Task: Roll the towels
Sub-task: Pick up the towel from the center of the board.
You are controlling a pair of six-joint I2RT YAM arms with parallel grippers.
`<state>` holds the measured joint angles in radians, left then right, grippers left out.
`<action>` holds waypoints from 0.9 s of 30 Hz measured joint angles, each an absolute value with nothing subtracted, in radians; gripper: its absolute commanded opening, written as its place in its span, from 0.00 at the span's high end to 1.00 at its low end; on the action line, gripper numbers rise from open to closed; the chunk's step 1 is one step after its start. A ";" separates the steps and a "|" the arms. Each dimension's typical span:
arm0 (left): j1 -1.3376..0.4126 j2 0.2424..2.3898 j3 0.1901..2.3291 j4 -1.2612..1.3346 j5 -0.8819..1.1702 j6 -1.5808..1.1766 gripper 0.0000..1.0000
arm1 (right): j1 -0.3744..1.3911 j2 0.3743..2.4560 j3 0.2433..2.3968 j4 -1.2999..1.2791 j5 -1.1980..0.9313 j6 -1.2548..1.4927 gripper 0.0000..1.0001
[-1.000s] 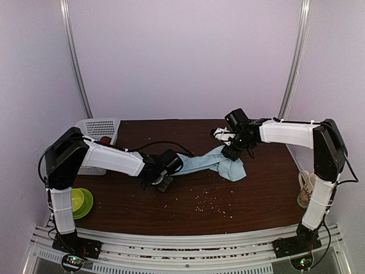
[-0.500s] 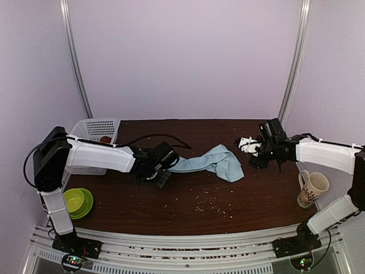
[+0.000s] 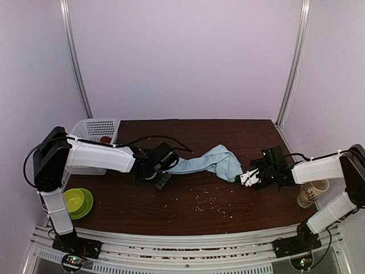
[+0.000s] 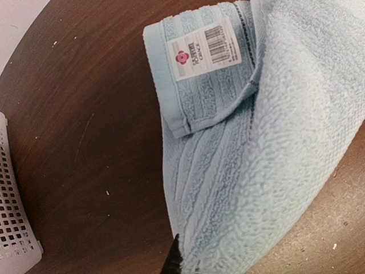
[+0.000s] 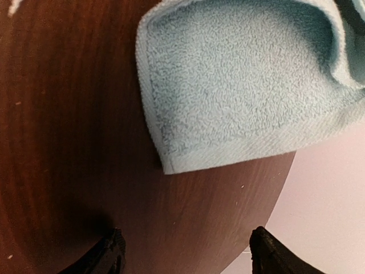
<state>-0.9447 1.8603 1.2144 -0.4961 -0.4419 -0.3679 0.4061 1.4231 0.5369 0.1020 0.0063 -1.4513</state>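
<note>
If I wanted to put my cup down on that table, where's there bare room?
Free: the back right, behind the blue towel; the front, between green bowl and crumbs. Crowded: the middle, spanned by left arm, towel and right arm.

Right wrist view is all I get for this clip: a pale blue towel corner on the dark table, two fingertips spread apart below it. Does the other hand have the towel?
Observer: Yes. From above, the left hand is closed on the pale blue towel, at the end opposite your corner.
Operator: Any rolling done?
Observer: No. The left wrist view shows it loosely folded, a barcode label on one turned-over corner.
Operator: And the second towel?
Observer: Only something rust-red shows in the white basket at the table's far left; too small to identify.
</note>
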 measured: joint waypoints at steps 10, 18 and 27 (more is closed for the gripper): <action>-0.945 1.830 1.182 -0.495 -0.448 -0.368 1.00 | 0.401 1.621 0.500 0.538 0.023 -1.580 0.22; -0.944 1.800 1.163 -0.474 -0.452 -0.360 1.00 | 0.396 1.615 0.427 0.659 -0.126 -1.708 0.22; -0.944 1.799 1.137 -0.447 -0.449 -0.348 1.00 | 0.397 1.675 0.374 0.845 -0.249 -1.813 0.23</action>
<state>-0.9443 1.7988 1.1370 -0.4473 -0.4488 -0.3481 0.3973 1.6749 0.3744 0.8452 -0.2493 -1.8133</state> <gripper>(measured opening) 0.010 0.775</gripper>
